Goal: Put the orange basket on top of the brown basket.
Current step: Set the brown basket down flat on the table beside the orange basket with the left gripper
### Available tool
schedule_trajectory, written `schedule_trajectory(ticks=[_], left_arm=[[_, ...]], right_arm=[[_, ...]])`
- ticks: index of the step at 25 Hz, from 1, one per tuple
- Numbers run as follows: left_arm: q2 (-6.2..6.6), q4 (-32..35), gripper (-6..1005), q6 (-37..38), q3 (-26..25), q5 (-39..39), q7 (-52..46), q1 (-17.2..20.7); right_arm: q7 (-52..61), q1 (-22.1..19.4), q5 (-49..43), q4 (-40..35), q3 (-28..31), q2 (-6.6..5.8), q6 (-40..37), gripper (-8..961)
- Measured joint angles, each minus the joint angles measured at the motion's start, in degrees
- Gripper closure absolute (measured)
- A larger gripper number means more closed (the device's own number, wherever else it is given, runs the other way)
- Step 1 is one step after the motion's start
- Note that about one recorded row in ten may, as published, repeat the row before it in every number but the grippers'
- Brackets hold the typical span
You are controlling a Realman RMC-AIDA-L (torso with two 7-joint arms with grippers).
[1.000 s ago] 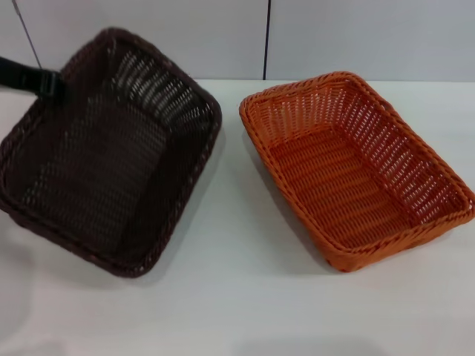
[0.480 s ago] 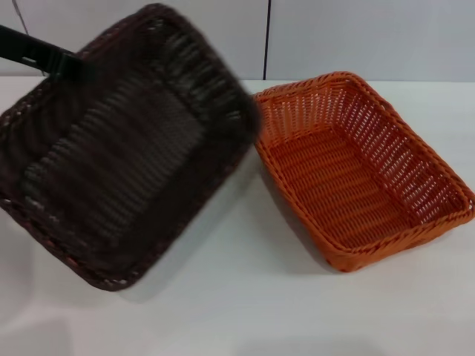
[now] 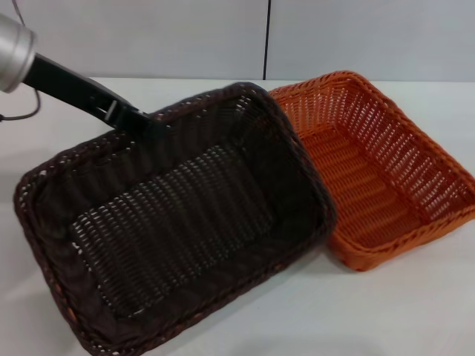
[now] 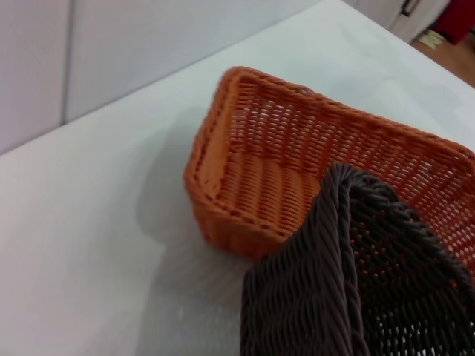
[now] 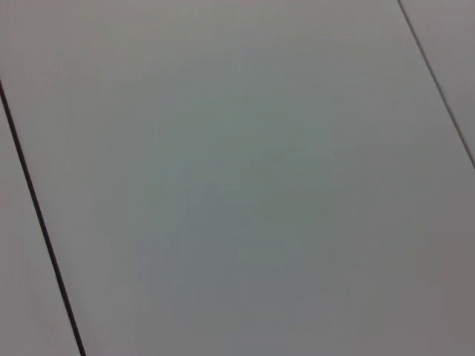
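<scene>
Since the earlier frame, the brown basket (image 3: pixel 174 222) has shifted right and nearer, and its right edge now overlaps the left rim of the orange basket (image 3: pixel 386 170). The left gripper (image 3: pixel 137 119) is clamped on the far rim of the brown basket, with the black arm link running up to the far left. The brown basket is tilted, its far-right corner raised over the orange basket; in the left wrist view that corner (image 4: pixel 349 245) sits above the orange basket (image 4: pixel 252 163) interior. The orange basket rests on the white desk (image 3: pixel 371 311) at the right, open side up. The right gripper is not in view; its wrist camera shows only a pale panelled surface (image 5: pixel 237 178).
</scene>
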Motion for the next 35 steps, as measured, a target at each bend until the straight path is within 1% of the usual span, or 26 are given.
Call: schedule_trajectory(ticks=[3,4,5,6,7,8,9,10,11,12,13,14,15,16,17,18,19,20,21,26,27,28,29,35], left_arm=[[0.0,0.0,801,0.0,0.0,0.0,0.0,0.0],[-0.01,2.79,801,0.68,0.08,0.06,1.37,-1.07],[-0.01,2.79,801,0.68,0.08,0.06,1.37,-1.07],[-1.24,6.05,801,1.63,0.14,-0.33,2.92,-3.64],[-1.24,6.05,802,1.63,0.14,-0.33,2.92,-3.64],[-1.97,6.76,802,2.09,0.18,-0.35,3.27,-4.45],[-1.97,6.76,802,2.09,0.18,-0.35,3.27,-4.45],[-3.03,8.89,802,3.32,0.19,-0.42,3.71,-5.86],[-3.47,10.18,802,4.13,0.19,-0.51,3.96,-6.65],[-3.47,10.18,801,4.13,0.19,-0.51,3.96,-6.65],[-4.1,12.35,801,5.21,0.23,-0.57,4.41,-7.76],[-4.1,12.35,801,5.21,0.23,-0.57,4.41,-7.76],[-4.88,15.03,801,6.74,0.26,-0.55,4.89,-9.11],[-5.3,16.02,801,7.31,0.35,-0.5,5.08,-9.71],[-5.63,16.66,801,7.7,0.52,-0.5,5.25,-10.12],[-5.63,16.66,801,7.7,0.52,-0.5,5.25,-10.12],[-6.14,17.3,801,8.22,0.82,-0.51,5.49,-10.7],[-6.14,17.3,801,8.22,0.82,-0.51,5.49,-10.7],[-7.28,17.53,801,9.3,1.2,-0.53,5.66,-11.68],[-7.42,17.52,802,9.43,1.31,-0.55,5.86,-11.79],[-8.35,16.54,802,10.47,2.76,-0.41,6.51,-11.78],[-8.35,16.54,785,10.47,2.76,-0.41,6.51,-11.78],[-8.64,15.77,768,11.77,3.61,-0.36,6.44,-11.36],[-8.41,15.08,653,13.25,3.44,-0.4,6.42,-10.71]], right_arm=[[0.0,-0.25,-0.07,0.16,0.0,0.01,-0.01,179],[0.0,-0.38,-0.13,0.22,-0.01,0.01,-0.02,179],[0.0,-0.38,-0.13,0.22,-0.01,0.01,-0.02,179],[0.0,-0.66,-0.19,0.37,-0.01,0.02,-0.03,179],[0.0,-0.77,-0.18,0.43,0.0,0.02,-0.03,179],[0.0,-0.77,-0.18,0.43,0.0,0.02,-0.03,179],[0.0,-0.86,-0.19,0.53,-0.01,0.04,-0.03,179],[0.01,-0.92,-0.19,0.56,-0.01,0.06,-0.04,179],[0.0,-1.14,-0.31,0.61,0.0,0.1,-0.05,179],[0.0,-1.14,-0.31,0.61,0.0,0.1,-0.05,179],[0.0,-1.34,-0.39,0.62,0.0,0.12,-0.05,179],[0.0,-1.34,-0.39,0.62,0.0,0.12,-0.05,179],[0.0,-1.43,-0.4,0.63,0.01,0.12,-0.05,179],[0.0,-1.5,-0.42,0.63,0.0,0.12,-0.03,179],[0.0,-1.54,-0.42,0.63,0.01,0.12,0.03,179],[0.0,-1.62,-0.45,0.83,0.01,0.09,0.11,179],[0.0,-1.62,-0.45,0.83,0.01,0.09,0.11,179],[0.01,-1.64,-0.45,1.04,0.0,0.02,0.11,179],[0.01,-1.68,-0.45,1.38,0.0,-0.1,0.11,179],[0.0,-1.78,-0.45,1.53,0.0,-0.19,0.29,179],[0.01,-1.78,-0.45,1.53,0.0,-0.2,0.34,179],[0.01,-1.78,-0.45,1.53,0.0,-0.2,0.34,179],[0.01,-1.78,-0.45,1.53,0.0,-0.2,0.37,179],[0.23,-1.78,-0.54,1.21,-0.72,-0.07,0.39,180]])
